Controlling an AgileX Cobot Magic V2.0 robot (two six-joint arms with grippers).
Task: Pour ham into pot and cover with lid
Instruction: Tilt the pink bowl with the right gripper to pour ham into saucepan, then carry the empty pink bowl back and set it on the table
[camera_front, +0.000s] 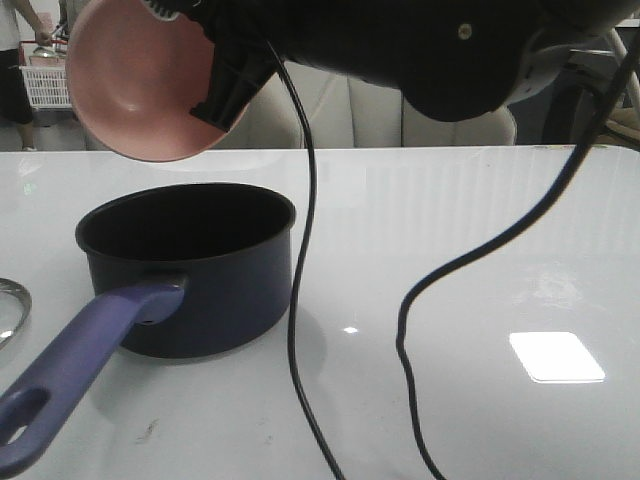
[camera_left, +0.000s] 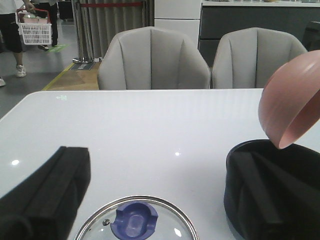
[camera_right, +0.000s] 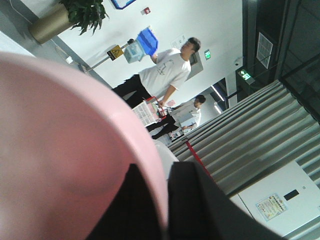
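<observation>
The dark navy pot (camera_front: 190, 270) stands at the left of the table, its periwinkle handle (camera_front: 70, 375) pointing toward me; it also shows in the left wrist view (camera_left: 272, 192). My right gripper (camera_front: 232, 90) is shut on the rim of the pink bowl (camera_front: 135, 85), held tipped on its side above the pot, its inside showing no ham. The bowl also shows in the left wrist view (camera_left: 290, 100) and the right wrist view (camera_right: 65, 150). The ham is not visible. The glass lid (camera_left: 135, 222) with its blue knob lies flat under my open left gripper (camera_left: 160, 200).
Two black cables (camera_front: 300, 300) hang down over the table in front of the pot. Grey chairs (camera_left: 152, 60) stand behind the table's far edge. The lid's rim (camera_front: 12, 305) shows at the left edge of the front view.
</observation>
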